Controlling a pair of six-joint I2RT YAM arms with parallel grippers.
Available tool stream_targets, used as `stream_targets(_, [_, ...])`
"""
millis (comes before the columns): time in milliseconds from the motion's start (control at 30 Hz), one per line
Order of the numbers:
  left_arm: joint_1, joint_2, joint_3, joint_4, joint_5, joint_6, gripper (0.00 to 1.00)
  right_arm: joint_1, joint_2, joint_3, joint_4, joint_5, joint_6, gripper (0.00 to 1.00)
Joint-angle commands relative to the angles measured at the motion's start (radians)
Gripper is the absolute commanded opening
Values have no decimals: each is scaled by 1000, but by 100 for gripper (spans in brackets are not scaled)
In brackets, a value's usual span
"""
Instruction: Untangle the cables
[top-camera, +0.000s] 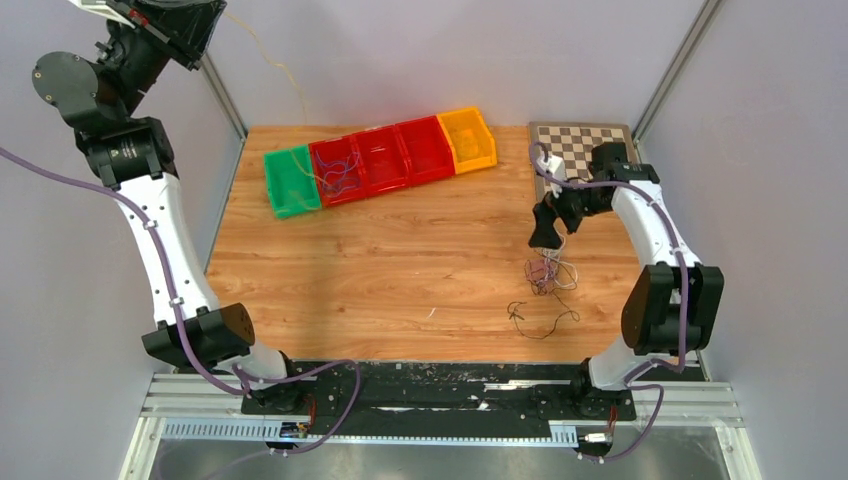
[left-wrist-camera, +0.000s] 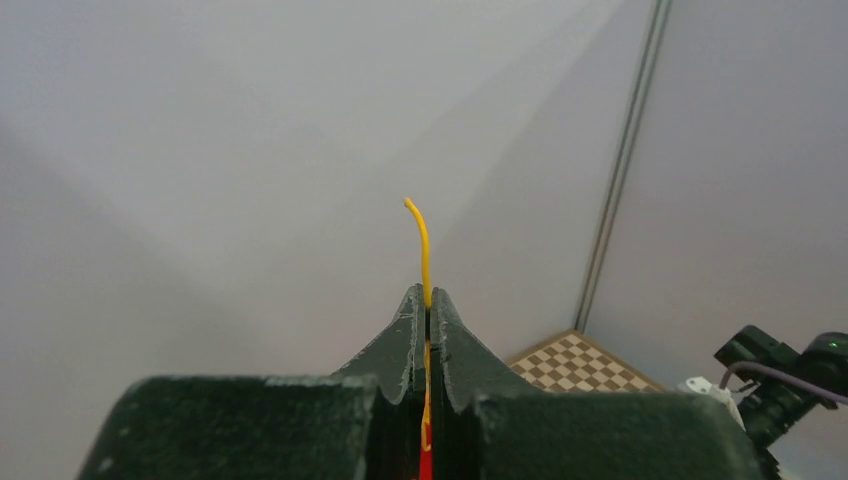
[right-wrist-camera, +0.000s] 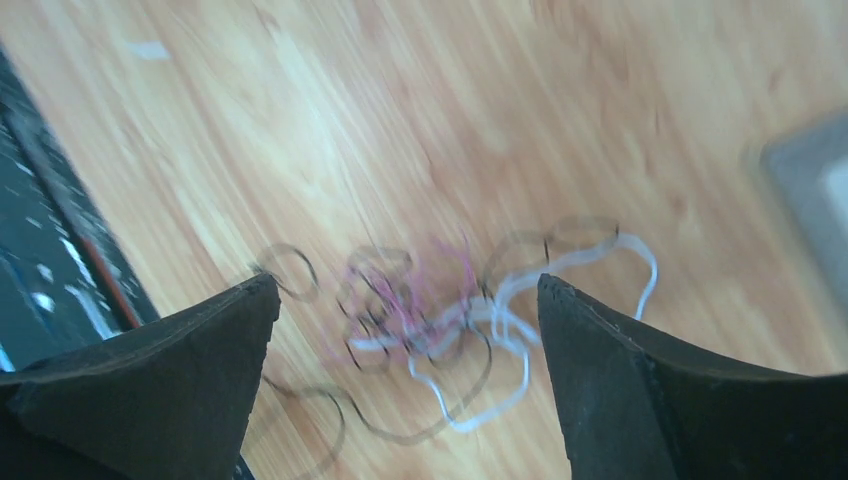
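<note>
My left gripper (left-wrist-camera: 428, 292) is raised high at the back left (top-camera: 205, 22) and is shut on a thin yellow cable (left-wrist-camera: 424, 240). The cable's tip sticks up past the fingertips, and in the top view it trails (top-camera: 285, 75) down toward the bins. A tangle of pink, white and black cables (top-camera: 545, 272) lies on the wooden table at the right. My right gripper (top-camera: 546, 238) hovers just above it, open and empty. In the right wrist view the blurred tangle (right-wrist-camera: 430, 310) lies between the spread fingers of that gripper (right-wrist-camera: 408, 285). A loose black cable (top-camera: 540, 318) lies nearer the front.
A row of bins stands at the back: green (top-camera: 292, 180), three red (top-camera: 380, 160) and orange (top-camera: 468, 138). One red bin holds some cables (top-camera: 338, 172). A chessboard (top-camera: 580, 145) lies at the back right, behind the right arm. Grey walls enclose the table.
</note>
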Motion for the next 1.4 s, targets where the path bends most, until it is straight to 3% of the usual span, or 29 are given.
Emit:
stream_targets(0, [-59,-68,36,60,58,-46,0,99,-62,129,48,-307,222,100])
stream_targets(100, [-173,-76,7,70,69,-50,0,195,-98,151,306,-360,441,100])
stream_targets(167, [-250,-70,-13,81,65,-60,0,265,-122,129,594,-370,614,100])
stream_targets(300, [-401,-48,-52,117,48,-85,0,423,-121,110,995,-325,793,100])
stream_targets(433, [-528,-15,-45,126,24,-91,0,537,-48,143,1184,-308,886,100])
stream_targets(633, [-567,43,13,85,-61,-77,0,637,-1,60,1442,-363,1083,100])
stream_targets(700, [-567,51,31,64,-91,-60,0,662,6,41,1465,-380,1092,92])
stream_targets(833, [-552,57,55,-11,-181,-5,0,670,24,26,1440,-392,1085,30])
stream_targets(900, [-515,49,51,-57,-257,17,0,661,13,13,1377,-385,1058,14])
stream_targets(1000, [-449,30,31,-115,-342,41,0,633,-25,-49,1362,-362,1052,1])
stream_targets(1200, [-300,-41,-129,-201,-408,92,0,553,-62,-52,1308,-297,1062,0])
stream_targets(1267, [-263,-66,-203,-223,-390,113,0,536,-68,-30,1303,-279,1062,0])
stream_targets(1367, [-253,-125,-368,-224,-212,148,0,527,-64,26,1304,-250,1048,0])
